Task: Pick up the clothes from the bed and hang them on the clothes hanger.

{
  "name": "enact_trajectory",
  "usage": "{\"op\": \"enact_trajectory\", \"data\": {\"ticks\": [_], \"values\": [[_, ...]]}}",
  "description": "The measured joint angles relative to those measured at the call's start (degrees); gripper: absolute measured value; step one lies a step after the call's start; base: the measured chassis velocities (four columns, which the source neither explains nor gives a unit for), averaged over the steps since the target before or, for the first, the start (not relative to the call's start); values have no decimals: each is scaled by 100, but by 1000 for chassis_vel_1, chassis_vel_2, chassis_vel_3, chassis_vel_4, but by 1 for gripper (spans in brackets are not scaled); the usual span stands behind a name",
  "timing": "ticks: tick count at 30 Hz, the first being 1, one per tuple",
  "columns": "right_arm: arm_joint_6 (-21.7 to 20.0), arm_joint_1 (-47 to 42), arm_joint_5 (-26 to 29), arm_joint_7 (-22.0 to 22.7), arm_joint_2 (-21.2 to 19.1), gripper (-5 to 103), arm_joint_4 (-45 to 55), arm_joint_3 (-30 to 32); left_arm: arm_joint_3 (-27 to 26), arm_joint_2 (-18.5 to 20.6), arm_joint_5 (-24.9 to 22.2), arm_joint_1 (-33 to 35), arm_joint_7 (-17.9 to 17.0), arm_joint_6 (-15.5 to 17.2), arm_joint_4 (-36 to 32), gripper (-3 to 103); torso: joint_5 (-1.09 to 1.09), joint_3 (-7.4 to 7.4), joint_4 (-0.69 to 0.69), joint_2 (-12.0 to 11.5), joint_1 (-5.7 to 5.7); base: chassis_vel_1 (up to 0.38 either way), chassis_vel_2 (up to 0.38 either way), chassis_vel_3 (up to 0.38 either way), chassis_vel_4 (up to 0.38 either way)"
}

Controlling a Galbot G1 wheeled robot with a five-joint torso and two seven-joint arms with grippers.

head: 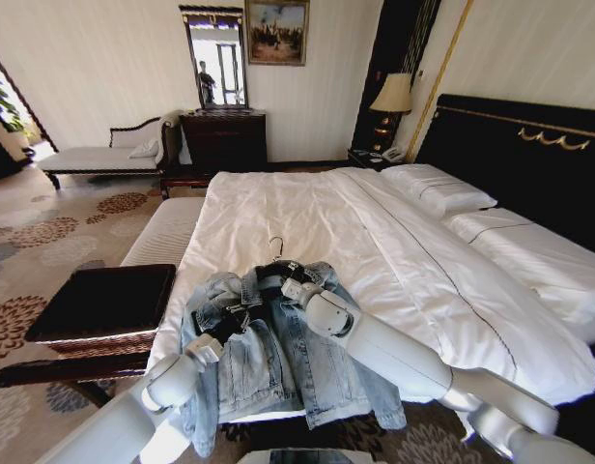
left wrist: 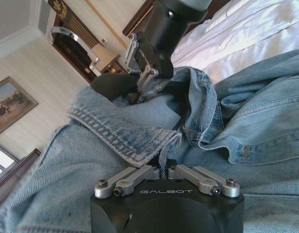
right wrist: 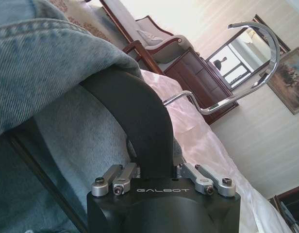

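My right gripper (right wrist: pixel 161 175) clamps hanger (right wrist: pixel 135 111) shoulder inside jacket (head: pixel 269 358) on bed (head: pixel 375 242); left gripper (left wrist: pixel 165 171) pinches denim collar. Judgement: draw fabric over shoulder slowly, hook free.

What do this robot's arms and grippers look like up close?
Both arms are smooth, rounded, pale grey-white tubes with ball-like joints. The left gripper and right gripper each have a black block body marked GALBOT in small letters, with silver metal linkage bars fixed by dark screws.
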Motion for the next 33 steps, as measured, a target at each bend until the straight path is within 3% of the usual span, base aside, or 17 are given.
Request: {"op": "enact_trajectory", "data": {"ticks": [12, 14, 17, 20, 23, 24, 26, 29, 33], "values": [[5, -6, 80, 227, 3, 26, 68, 61, -60, -233, -113, 206, -168, -49, 295, -1, 0, 0, 0, 0, 1, 0, 0, 0, 0], [14, -19, 44, 285, 23, 26, 69, 96, -97, -234, -170, 267, -168, -40, 294, 4, 1, 0, -1, 0, 0, 0, 0, 0, 0], [43, -53, -95, 354, 30, 26, 70, 131, -208, -185, -446, 375, -228, -90, 162, 20, 1, 0, 0, 0, 1, 0, 0, 0, 0], [127, -77, -226, 408, 36, 26, 60, 159, -311, -148, -693, 440, -299, -126, 9, 25, 1, 0, -1, 0, 1, 0, 0, 0, 0], [253, -127, -381, 497, 69, 26, 45, 208, -481, -74, -1020, 516, -425, -174, -254, 42, 1, 0, -1, 0, 1, 0, 0, 0, 0], [253, -127, -381, 497, 69, 26, 45, 208, -481, -74, -1020, 516, -425, -174, -254, 42, 1, 0, -1, 0, 1, 0, 0, 0, 0], [370, -156, -551, 542, 76, 26, 30, 245, -644, -3, -1291, 612, -545, -205, -501, 47, 1, 0, -1, 0, 1, 0, 0, 0, 0], [506, -174, -750, 634, 97, 26, -5, 299, -1015, 73, -1748, 868, -621, -273, -942, 64, 1, 0, -1, 0, 1, 0, 0, 0, 0], [572, -175, -787, 699, 102, 26, -26, 346, -1435, 122, -2273, 1185, -685, -275, -1443, 75, 1, 0, 0, 0, 1, 0, 0, 0, 0]]}}
